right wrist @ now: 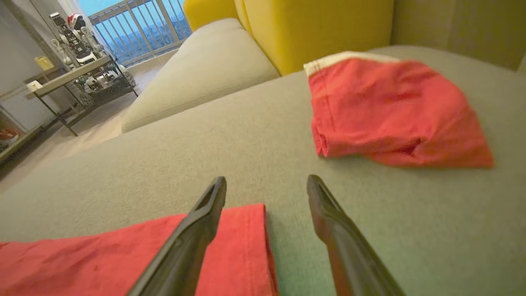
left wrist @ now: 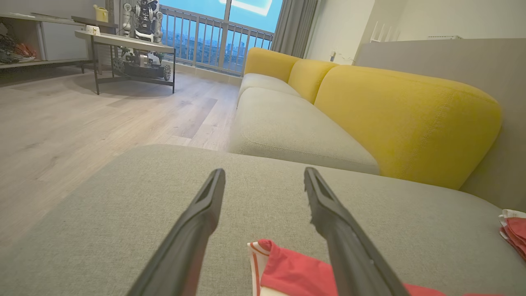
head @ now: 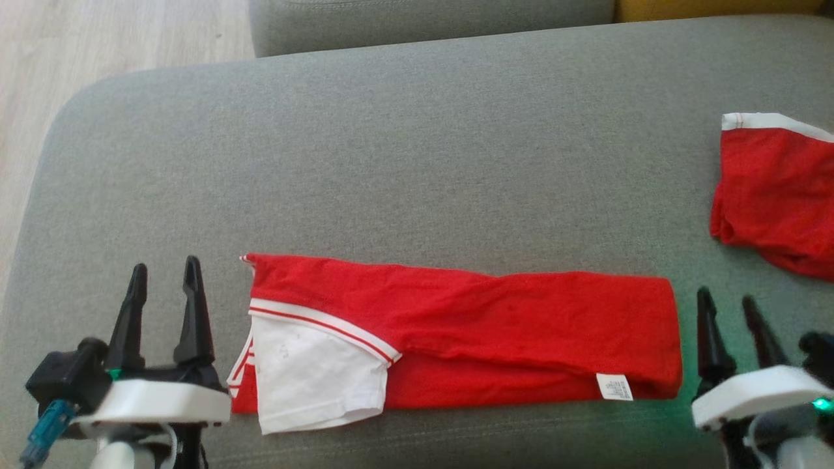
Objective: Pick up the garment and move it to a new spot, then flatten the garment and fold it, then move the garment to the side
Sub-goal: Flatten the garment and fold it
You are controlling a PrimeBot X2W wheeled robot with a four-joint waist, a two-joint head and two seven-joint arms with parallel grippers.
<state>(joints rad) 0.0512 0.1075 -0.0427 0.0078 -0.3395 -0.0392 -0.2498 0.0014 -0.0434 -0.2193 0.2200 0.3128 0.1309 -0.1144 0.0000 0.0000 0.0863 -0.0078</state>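
Here we are over the broad grey fabric sofa cushion (head: 391, 143), and the red cloth garment (head: 508, 319) lies along its near edge as one long flat band, running left to right. At its left end a white sleeve with red-striped trim (head: 313, 371) sits on top. Near the right end a small white care label (head: 614, 386) peeps out at the lower edge.

The left pincer (head: 165, 264) hovers just beside the sleeve end, its two dark fingers spread wide with nothing between them. The right pincer (head: 726, 295) sits just off the opposite end, fingers likewise apart and empty. In its wrist view one finger crosses over the band's hem, though I cannot tell whether it touches the cloth. Off at the far right, well apart, lies a second red garment with a white hem (head: 775, 189), loosely bundled.

How far along? By my reading, the pick-up, the move and the flattening are done. The lengthwise fold looks made too: the band is narrow, layered and fairly smooth. What is left, I reckon, is at least one fold across, end onto end, and then carrying the packet to the side. With both pincers open at the two ends, that crosswise fold looks like the step in hand.
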